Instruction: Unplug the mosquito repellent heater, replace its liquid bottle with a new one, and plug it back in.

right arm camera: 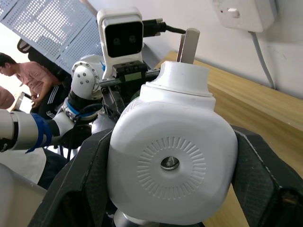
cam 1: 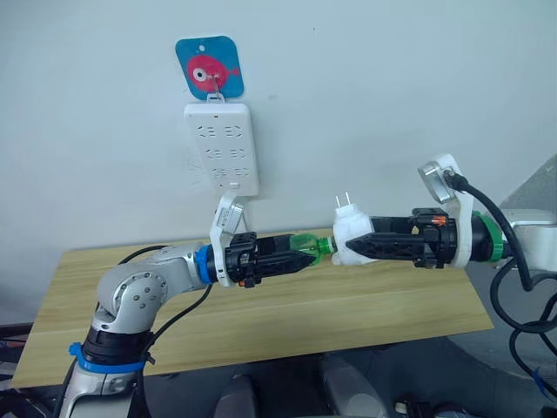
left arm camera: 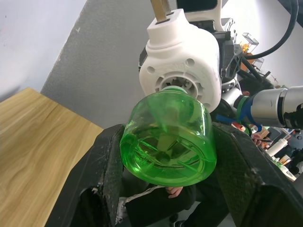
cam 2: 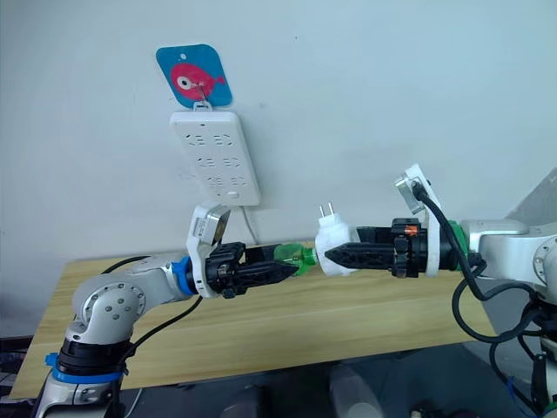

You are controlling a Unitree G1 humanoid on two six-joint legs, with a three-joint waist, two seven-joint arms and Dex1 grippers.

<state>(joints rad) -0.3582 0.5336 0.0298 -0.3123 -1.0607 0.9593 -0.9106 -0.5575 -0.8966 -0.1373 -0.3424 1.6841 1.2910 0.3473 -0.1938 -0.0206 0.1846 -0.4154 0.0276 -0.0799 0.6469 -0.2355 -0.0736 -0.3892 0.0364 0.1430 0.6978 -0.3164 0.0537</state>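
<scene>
1. The green bottle [cam 1: 306, 246] meets the heater [cam 1: 350, 235] by its neck, above the table [cam 1: 348, 305].
2. Left claw [cam 1: 296, 259] grasps the bottle; right claw [cam 1: 361, 247] grasps the heater, arms level, facing.

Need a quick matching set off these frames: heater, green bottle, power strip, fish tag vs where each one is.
Things:
1. mosquito repellent heater
2. green bottle
3. power strip
4. fish tag

Places:
A. on the wall, above the wooden table
B. between the left gripper fingers
C. topmost on the wall
D. between the right gripper fingers

Pairs: 1-D, 2-B, 3-A, 4-C
</scene>
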